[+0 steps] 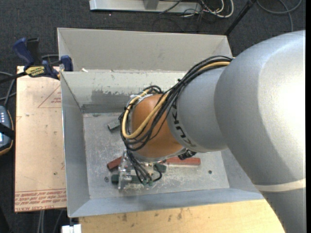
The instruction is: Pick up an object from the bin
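My gripper is low in the bin's front left part, under the arm's orange cover. Just left of it lies a small reddish-brown piece, and a small dark thing sits against its lower left side. A green piece pokes out on its right. A red flat bar stretches off to the right from under the arm. What lies directly beneath the gripper is hidden.
A small grey block lies on the bin floor further back on the left. The arm with its cables covers the bin's middle and right. Bare floor shows along the left wall and at the front right.
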`<state>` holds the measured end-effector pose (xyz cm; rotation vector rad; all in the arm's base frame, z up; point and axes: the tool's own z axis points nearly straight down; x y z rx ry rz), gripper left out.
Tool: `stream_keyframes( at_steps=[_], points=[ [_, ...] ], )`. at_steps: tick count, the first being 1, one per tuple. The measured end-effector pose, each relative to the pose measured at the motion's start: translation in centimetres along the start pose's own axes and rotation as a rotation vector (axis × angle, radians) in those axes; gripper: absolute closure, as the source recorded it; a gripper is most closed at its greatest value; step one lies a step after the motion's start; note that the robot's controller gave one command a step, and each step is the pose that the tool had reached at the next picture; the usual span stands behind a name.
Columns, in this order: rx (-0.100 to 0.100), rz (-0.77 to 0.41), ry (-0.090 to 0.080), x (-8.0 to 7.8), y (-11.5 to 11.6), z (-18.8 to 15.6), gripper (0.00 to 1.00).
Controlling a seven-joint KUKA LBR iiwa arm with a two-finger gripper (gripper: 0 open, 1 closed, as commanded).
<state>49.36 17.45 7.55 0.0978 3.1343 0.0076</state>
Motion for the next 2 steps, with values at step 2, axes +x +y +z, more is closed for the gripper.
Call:
stream_keyframes(
  at_steps=[2],
  points=[
    [0.0,0.003,-0.004,-0.4,0.5,-18.3,1.0]
  ],
)
